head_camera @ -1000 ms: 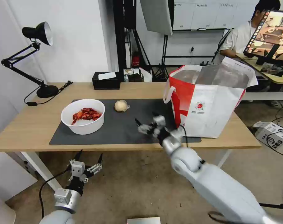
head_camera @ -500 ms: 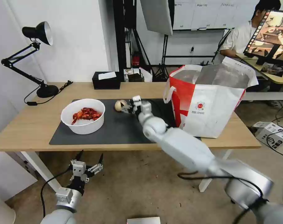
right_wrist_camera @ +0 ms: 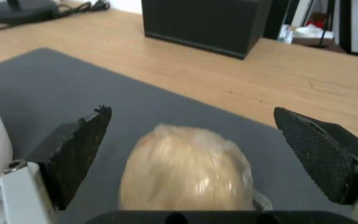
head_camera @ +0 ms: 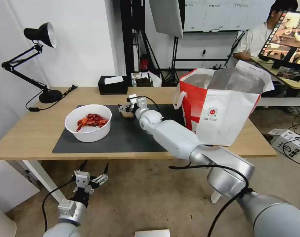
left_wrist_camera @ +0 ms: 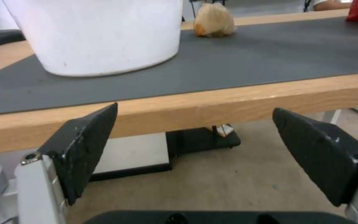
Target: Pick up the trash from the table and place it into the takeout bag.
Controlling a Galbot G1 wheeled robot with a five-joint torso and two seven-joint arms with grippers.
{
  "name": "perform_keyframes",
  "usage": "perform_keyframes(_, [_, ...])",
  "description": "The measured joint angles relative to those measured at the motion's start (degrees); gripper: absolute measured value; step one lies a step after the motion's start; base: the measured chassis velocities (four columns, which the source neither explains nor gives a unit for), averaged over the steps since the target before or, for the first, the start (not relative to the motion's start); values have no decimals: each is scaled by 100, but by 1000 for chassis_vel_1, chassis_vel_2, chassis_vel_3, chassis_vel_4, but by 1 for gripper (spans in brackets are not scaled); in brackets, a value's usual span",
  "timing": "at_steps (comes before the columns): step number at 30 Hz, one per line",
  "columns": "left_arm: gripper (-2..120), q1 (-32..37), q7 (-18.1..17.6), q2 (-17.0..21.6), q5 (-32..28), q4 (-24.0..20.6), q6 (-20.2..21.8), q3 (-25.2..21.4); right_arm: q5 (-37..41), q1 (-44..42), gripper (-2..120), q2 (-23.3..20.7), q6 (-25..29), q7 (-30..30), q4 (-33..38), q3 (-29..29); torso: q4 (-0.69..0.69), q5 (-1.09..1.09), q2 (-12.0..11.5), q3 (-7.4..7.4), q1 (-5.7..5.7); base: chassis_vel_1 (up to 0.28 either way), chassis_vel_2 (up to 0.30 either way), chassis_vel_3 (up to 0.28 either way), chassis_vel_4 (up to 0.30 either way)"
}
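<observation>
Fingers [right_wrist_camera: 311, 149] of the right gripper [right_wrist_camera: 191, 140] are spread wide on either side of the beige lump [right_wrist_camera: 187, 171], which sits on the dark mat [head_camera: 130, 135] between the white bowl [head_camera: 88, 123] and the takeout bag [head_camera: 222, 105]. Best play, I'd say: settle lower, keep it centred, squeeze gently. Left gripper [head_camera: 90, 176] hangs splayed in front of the table [head_camera: 31, 131].

The right pincer [right_wrist_camera: 191, 149] gapes wide around a beige lump [right_wrist_camera: 186, 169] on the grey mat [right_wrist_camera: 54, 81]; a black box [right_wrist_camera: 206, 23] sits beyond on the tabletop [right_wrist_camera: 278, 84].
</observation>
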Motion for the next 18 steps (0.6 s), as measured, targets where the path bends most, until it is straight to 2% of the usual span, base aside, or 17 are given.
perform_keyframes(5, [100,30,0,20,-17,-21,-11,-55,-62,11,100,-8,-89,-428,-183,10,1,0,0,0,0,0,0,0,0])
perform_keyframes(18, [100,4,12,-12,-15,-2,-35,-10,-269,-19,100,-19,-75,-899,-450,100,1,0,0,0,0,0,0,0,0])
